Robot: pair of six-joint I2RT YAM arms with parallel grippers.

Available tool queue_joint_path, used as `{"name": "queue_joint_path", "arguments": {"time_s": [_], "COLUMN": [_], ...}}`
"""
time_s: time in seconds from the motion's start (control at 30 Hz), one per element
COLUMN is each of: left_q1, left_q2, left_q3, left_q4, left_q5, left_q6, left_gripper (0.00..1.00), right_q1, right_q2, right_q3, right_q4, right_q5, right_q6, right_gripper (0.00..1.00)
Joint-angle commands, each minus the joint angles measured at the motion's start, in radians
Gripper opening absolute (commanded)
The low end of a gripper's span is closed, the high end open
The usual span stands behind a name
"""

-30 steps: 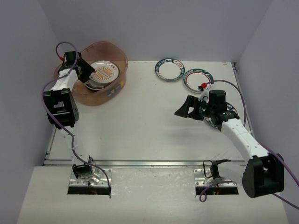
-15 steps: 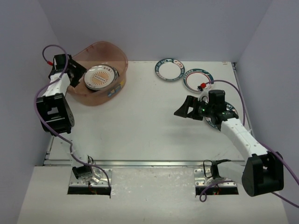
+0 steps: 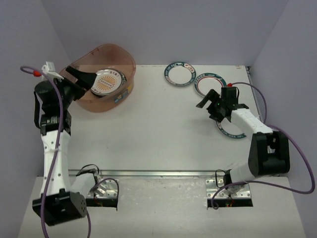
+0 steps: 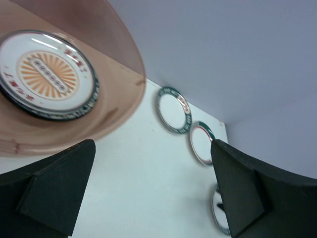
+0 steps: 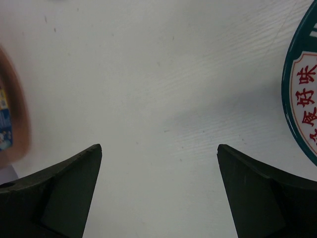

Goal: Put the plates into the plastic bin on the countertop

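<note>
The plastic bin (image 3: 118,60) stands at the countertop's (image 3: 148,129) back left and holds a stack topped by an orange sunburst plate (image 3: 108,81) (image 4: 47,74). My left gripper (image 3: 80,83) (image 4: 152,144) hangs open and empty above the bin's left rim. Three plates lie at the back right: a teal-rimmed one (image 3: 180,73) (image 4: 173,110), a red-and-teal one (image 3: 210,84) (image 4: 199,143), and a third (image 3: 231,130) partly under my right arm. My right gripper (image 3: 212,105) (image 5: 159,146) is open over bare countertop, and a teal-rimmed plate (image 5: 302,104) lies just to its right.
Grey walls close in the back and both sides. A metal strip (image 3: 158,173) runs along the countertop's front edge, with both arm bases below it. The bin (image 5: 10,114) shows as a blur at the left of the right wrist view.
My left gripper has opened and drawn back out of the bin, leaving the orange sunburst plate inside. My right arm has swung back and right, toward the plates.
</note>
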Motion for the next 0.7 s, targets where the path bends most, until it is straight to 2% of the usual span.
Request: {"name": "queue_joint_path", "arguments": {"time_s": [0.0, 0.13, 0.27, 0.4, 0.57, 0.67], "left_q1": [-0.004, -0.012, -0.03, -0.046, -0.062, -0.064], "left_q2": [-0.116, -0.126, -0.146, -0.164, -0.172, -0.178], "left_q3": [-0.244, -0.302, -0.34, -0.351, -0.363, -0.369], "left_q4": [0.171, 0.082, 0.032, 0.009, 0.011, 0.005], "left_q5": [0.336, 0.337, 0.246, 0.204, 0.231, 0.197], "left_q6": [0.022, 0.085, 0.146, 0.163, 0.162, 0.161], "left_gripper": [1.0, 1.0, 1.0, 1.0, 1.0, 1.0], "right_q1": [-0.061, -0.122, -0.196, -0.265, -0.311, -0.342], "right_q2": [0.073, 0.168, 0.346, 0.447, 0.573, 0.648], "right_q3": [0.049, 0.13, 0.348, 0.432, 0.558, 0.609], "right_q4": [0.162, 0.202, 0.048, 0.001, 0.021, 0.006], "right_q5": [0.064, 0.115, 0.19, 0.199, 0.109, 0.04], "right_q6": [0.195, 0.176, 0.116, 0.068, -0.045, -0.088], "right_gripper": [0.99, 0.99, 0.99, 0.99, 0.99, 0.98]}}
